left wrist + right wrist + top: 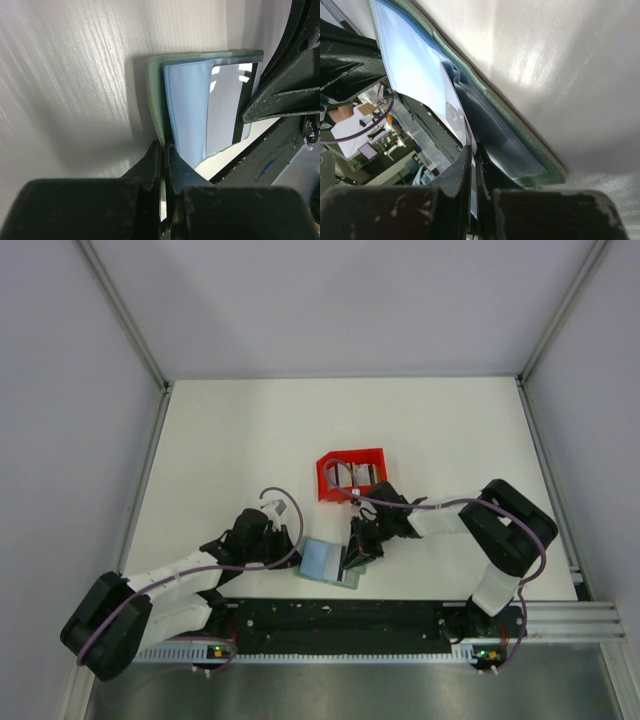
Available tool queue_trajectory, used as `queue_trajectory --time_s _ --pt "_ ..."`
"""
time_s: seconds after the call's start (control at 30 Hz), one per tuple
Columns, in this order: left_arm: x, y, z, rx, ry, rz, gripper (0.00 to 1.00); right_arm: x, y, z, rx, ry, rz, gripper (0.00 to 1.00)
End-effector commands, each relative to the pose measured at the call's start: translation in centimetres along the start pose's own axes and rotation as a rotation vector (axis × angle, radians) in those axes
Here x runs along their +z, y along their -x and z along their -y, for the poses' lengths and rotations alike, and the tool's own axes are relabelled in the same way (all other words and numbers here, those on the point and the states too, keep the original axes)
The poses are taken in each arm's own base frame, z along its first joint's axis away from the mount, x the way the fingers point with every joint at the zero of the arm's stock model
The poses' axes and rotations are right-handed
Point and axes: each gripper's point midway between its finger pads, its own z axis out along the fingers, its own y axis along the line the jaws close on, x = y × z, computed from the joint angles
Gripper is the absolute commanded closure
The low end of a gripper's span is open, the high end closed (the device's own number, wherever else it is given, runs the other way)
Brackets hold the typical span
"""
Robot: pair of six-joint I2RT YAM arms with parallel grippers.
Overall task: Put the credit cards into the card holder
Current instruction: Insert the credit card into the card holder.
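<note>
Left gripper and right gripper meet low at the near edge of the table in the overhead view. The card holder lies open between them, its light blue inside facing up. Just beyond stands a red bin with what look like more credit cards standing in it. From the left wrist, the left fingers are closed tight on the holder's grey-green near edge, pinning that flap. A whitish card lies across the far half of the blue lining, and the black finger of the right arm bears on its outer side. From the right wrist, the right jaws are narrow and pinched on that thin card. Its leading edge sits at the mouth of the blue pocket, but how deep it has gone I cannot tell, since the lining hides the end. My judgement is that the main risk is the card riding over the pocket lip instead of under it if the angle is too flat. A hard push could bow the card or buckle the soft lining. It could also drag the holder out of the left pinch, which grips only a narrow edge, and the flap might then fold shut on the card.
</note>
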Motion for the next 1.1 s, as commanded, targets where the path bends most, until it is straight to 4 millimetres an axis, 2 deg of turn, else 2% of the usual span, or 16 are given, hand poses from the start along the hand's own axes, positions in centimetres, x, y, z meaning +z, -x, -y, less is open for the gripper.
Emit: queue_trajectory --time_s 0.0,0.23,0.37,0.57,0.73,0.9,1.07 --pt "-0.3 1.4 2.3 0.067 -0.089 0.046 1.0 1.0 2.0 1.4 0.015 -0.107 0.081 1.0" --pt "-0.4 1.4 3.0 0.086 -0.12 0.054 1.0 1.9 2.1 1.2 0.014 -0.141 0.093 1.0" --pt "-0.4 1.2 2.9 0.082 -0.123 0.053 1.0 1.6 2.2 1.9 0.015 -0.186 0.116 1.0" --pt "-0.2 1.0 2.7 0.039 -0.118 0.066 1.0 2.7 2.0 -0.3 -0.046 -0.194 0.116 1.0" --pt "-0.2 0.9 2.2 0.026 -0.09 0.07 1.0 3.2 2.2 -0.4 -0.033 -0.193 0.116 1.0" --pt "-0.1 1.0 1.8 0.016 -0.069 0.078 1.0 3.1 2.3 -1.8 -0.063 -0.152 0.107 0.91" --pt "-0.2 1.2 1.1 -0.001 -0.024 0.088 1.0 1.1 2.9 -2.2 -0.107 -0.193 0.18 0.73"
